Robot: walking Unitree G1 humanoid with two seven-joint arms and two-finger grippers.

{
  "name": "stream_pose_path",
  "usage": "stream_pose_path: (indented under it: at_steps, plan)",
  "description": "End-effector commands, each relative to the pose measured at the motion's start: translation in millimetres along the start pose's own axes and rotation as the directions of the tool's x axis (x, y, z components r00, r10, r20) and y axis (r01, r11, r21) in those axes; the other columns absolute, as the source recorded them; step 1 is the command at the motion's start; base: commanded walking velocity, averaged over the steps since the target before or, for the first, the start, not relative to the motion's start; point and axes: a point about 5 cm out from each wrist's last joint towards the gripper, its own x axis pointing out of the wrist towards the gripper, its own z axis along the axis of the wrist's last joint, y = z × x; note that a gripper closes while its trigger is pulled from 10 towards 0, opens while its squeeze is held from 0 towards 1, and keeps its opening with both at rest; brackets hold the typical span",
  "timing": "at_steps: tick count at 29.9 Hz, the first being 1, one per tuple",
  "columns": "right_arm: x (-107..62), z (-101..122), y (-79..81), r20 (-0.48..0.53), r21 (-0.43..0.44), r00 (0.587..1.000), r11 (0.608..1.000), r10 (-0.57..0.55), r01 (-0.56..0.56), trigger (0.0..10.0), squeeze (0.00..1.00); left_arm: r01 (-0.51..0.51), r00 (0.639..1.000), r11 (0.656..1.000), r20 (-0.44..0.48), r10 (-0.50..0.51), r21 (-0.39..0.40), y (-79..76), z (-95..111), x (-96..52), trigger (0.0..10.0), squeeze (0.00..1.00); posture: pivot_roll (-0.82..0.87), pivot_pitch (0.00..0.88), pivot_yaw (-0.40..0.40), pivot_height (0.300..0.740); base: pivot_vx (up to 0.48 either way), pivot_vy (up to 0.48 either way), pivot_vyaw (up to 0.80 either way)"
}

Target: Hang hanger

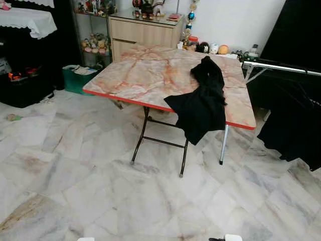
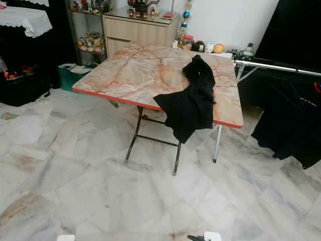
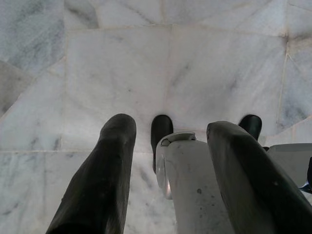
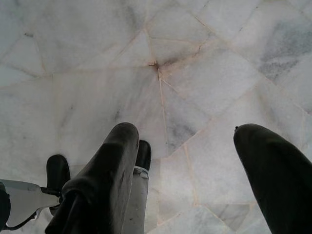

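Marble floor (image 1: 100, 201) lies nearest, pale and veined, and both arms hang over it. In the left wrist view the left gripper (image 3: 170, 161) points down at the tiles with its fingers parted and nothing between them; in the right wrist view the right gripper (image 4: 190, 170) is the same, spread wide and empty.

By my reading the task has hardly begun. No hanger can be made out. A black garment (image 1: 201, 103) lies bunched near the table's right edge and spills over the front edge toward the floor; a hanger may be inside it, but that cannot be told. A rack (image 1: 281, 68) stands just right of the table with dark clothes (image 1: 293, 120) hung on it, the likely place for the hanger. Left to do: walk up, find and grasp the hanger, carry it to the rail.

From left to right in the room: a white-clothed stand (image 1: 25, 20), a green bin (image 1: 77, 78), a shelf of figurines (image 1: 95, 42), the folding table (image 1: 145, 75) with its marble-print top and red rim, a wooden cabinet (image 1: 145, 30) behind it, and small ornaments (image 1: 210, 48) along the white wall.
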Motion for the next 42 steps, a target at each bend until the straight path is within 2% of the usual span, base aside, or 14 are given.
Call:
stream_pose_path:
  at_steps: [1,28,30,37,42]
  plan:
    - [0.5,23,-3.4,0.120,0.167,0.992,0.985,0.021,-0.042,10.0,0.00,-0.112,0.989,0.980,0.081,0.126,-0.163,75.7,2,-12.3,10.0,0.00,0.25,0.000,0.009,0.740,0.000,0.000,0.00]
    - [0.5,24,-3.7,0.119,0.162,0.993,0.986,0.023,-0.042,10.0,0.00,-0.108,0.989,0.980,0.083,0.123,-0.164,72.6,2,-11.7,10.0,0.00,0.25,0.000,0.009,0.740,0.000,0.000,0.00]
    - [1.1,24,3.7,0.132,0.200,0.991,0.978,0.030,-0.056,10.0,0.00,-0.142,0.982,0.975,0.098,0.160,-0.168,95.3,-1,-18.6,10.0,0.00,0.24,0.000,0.032,0.740,0.000,0.000,0.00]
    - [1.0,24,3.0,0.135,0.208,0.991,0.977,0.024,-0.052,10.0,0.00,-0.133,0.982,0.977,0.109,0.152,-0.169,95.7,-1,-19.2,10.0,0.00,0.25,0.000,0.028,0.740,0.000,0.000,0.00]
    - [0.8,25,3.0,0.151,0.235,0.988,0.970,0.026,-0.062,10.0,0.00,-0.091,0.980,0.979,0.157,0.120,-0.180,97.0,0,-21.0,10.0,0.00,0.25,0.000,0.030,0.740,0.000,0.000,0.00]
